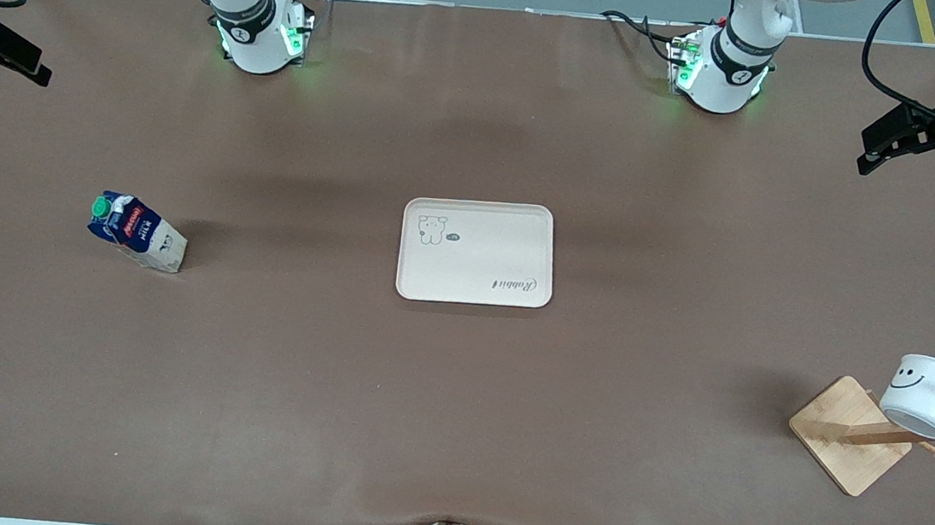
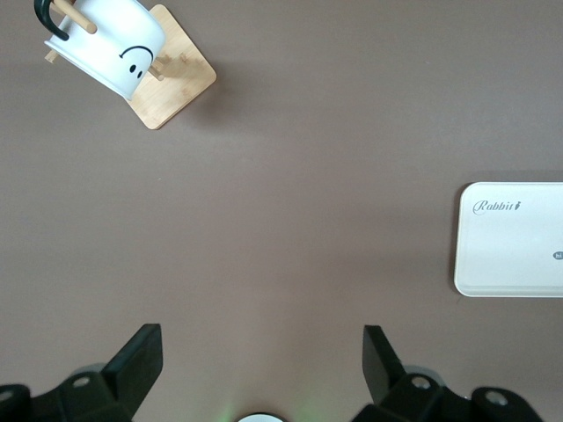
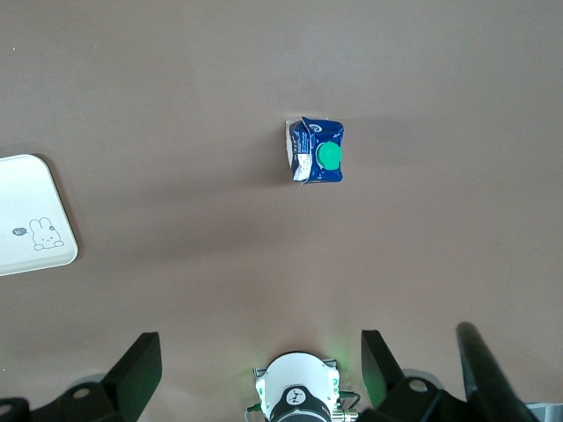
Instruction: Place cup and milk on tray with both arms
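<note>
The cream tray (image 1: 477, 252) lies flat mid-table; it also shows in the left wrist view (image 2: 510, 251) and the right wrist view (image 3: 31, 215). The milk (image 1: 136, 232) stands on the table toward the right arm's end, green cap up (image 3: 317, 149). The cup (image 1: 931, 397) hangs tilted on a peg of a wooden rack toward the left arm's end (image 2: 114, 40). My left gripper (image 1: 911, 159) is open and empty, high above the table (image 2: 259, 338). My right gripper (image 1: 24, 61) is open and empty, high above its end of the table (image 3: 257, 345).
The rack's square wooden base (image 1: 850, 435) sits near the table's edge at the left arm's end (image 2: 176, 83). The arm bases (image 1: 262, 33) (image 1: 722, 68) glow green. Brown cloth covers the table.
</note>
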{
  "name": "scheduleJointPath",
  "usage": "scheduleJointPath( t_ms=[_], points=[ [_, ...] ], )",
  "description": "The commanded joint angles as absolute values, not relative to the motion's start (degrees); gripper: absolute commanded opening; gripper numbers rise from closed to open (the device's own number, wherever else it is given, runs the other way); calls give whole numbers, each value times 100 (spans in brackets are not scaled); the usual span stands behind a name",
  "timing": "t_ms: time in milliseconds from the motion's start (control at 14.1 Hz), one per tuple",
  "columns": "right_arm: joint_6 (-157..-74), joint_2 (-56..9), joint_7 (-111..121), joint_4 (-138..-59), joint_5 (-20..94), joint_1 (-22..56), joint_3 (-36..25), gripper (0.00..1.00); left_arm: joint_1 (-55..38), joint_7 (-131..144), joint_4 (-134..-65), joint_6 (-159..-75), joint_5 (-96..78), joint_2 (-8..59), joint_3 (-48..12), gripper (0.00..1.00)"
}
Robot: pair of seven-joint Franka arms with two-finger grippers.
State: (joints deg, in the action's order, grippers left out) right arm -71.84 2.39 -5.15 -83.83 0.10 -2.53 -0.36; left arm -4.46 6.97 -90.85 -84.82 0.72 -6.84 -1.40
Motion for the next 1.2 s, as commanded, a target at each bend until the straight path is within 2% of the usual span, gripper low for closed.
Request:
scheduleJointPath(
  t_ms=[0, 778, 1132],
  points=[
    [-7154, 237, -571, -8385, 9, -264, -9, 100, -422, 606, -8956, -8429, 62, -633, -123, 100],
    [-7154, 246, -571, -8385, 9, -290, -9, 100, 96, 554, -8903, -8420, -18, -642, -132, 100],
    [-7172, 237, -571, -8385, 17, -264, -9, 100, 711, -7, -9000, -8472, -61, -633, -132, 100]
  ],
)
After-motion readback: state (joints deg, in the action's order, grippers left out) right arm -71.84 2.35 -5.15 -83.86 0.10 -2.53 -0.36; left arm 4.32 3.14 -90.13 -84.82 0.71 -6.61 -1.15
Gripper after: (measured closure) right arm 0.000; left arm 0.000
